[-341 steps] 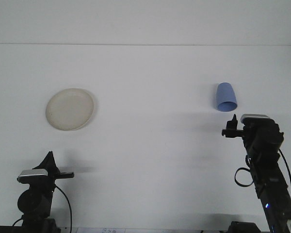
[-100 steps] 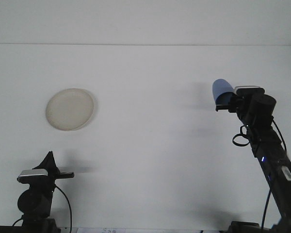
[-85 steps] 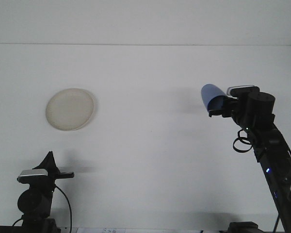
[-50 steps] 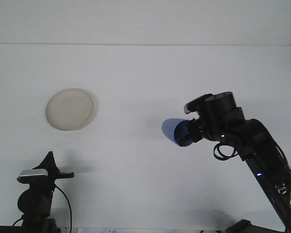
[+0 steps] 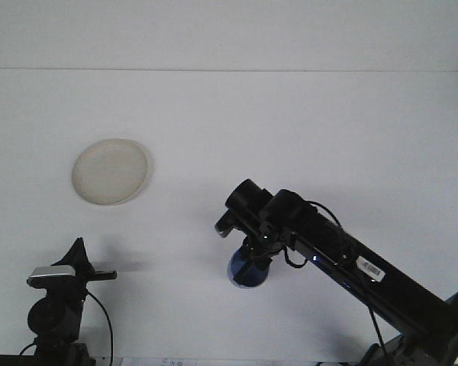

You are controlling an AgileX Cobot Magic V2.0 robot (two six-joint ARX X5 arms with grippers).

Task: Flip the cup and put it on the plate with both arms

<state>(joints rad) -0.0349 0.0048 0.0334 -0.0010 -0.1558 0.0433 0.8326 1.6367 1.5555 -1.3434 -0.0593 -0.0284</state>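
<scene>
White table — right arm's fingers clamp the blue cup from above — plate well apart.

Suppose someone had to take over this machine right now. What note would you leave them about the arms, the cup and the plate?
Right gripper: shut on the blue cup, holding it low over the middle of the table, its open mouth turned towards the camera.
Left gripper: parked at the near left corner, holding nothing; it is shut.
Plate: far left, nothing on it.
Done: cup picked up from the right side, carried to the centre, partly turned over.
Left: probably hand the cup to the left arm, then set it upright on the plate.
</scene>
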